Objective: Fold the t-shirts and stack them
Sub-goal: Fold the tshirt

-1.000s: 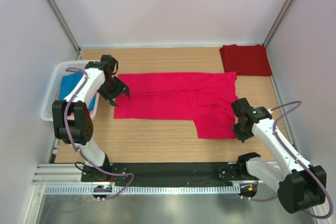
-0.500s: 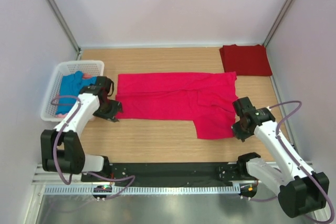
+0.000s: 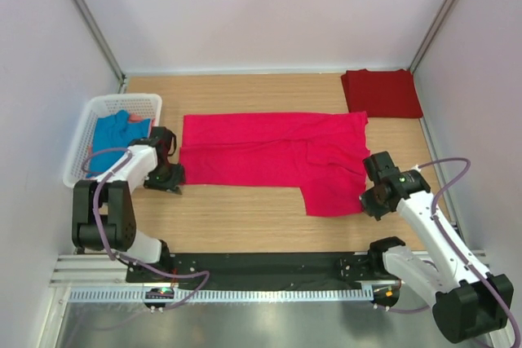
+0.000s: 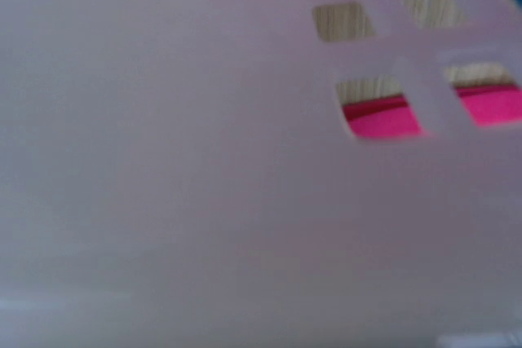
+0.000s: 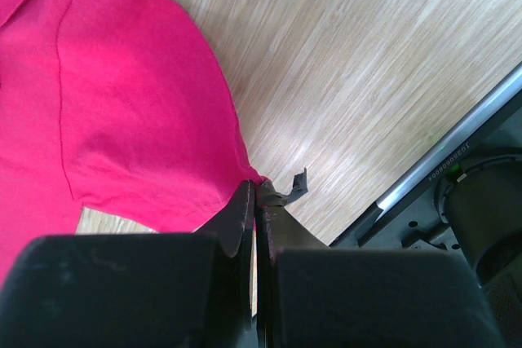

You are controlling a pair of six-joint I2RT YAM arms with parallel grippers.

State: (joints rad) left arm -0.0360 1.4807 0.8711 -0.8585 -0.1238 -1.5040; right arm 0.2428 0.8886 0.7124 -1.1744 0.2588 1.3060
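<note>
The left gripper (image 3: 167, 177) had swung down from the 9 o'clock edge of the pinkish-red t-shirt (image 3: 269, 148) to its 7 o'clock corner, low beside the basket (image 3: 81, 132). The shirt lay spread mid-table, probably so both near corners could be lifted for a fold. The dark red t-shirt (image 3: 382, 93) sat folded at 1 o'clock. The right gripper (image 5: 255, 193) was clenched, pinching the hem at 5 o'clock. How wide the left gripper stood could not be told.

Laboratory robot test cell. Evidence: plain white wall panels (image 3: 269, 6) in aluminium framing (image 3: 88, 14) enclose a wood-grain table (image 3: 245, 218). The left arm (image 3: 130, 165) and right arm (image 3: 428, 218) are bolted to a black base plate (image 3: 269, 265) on an aluminium rail (image 3: 81, 269). Left wrist view blurred but shows the white basket wall close up.
</note>
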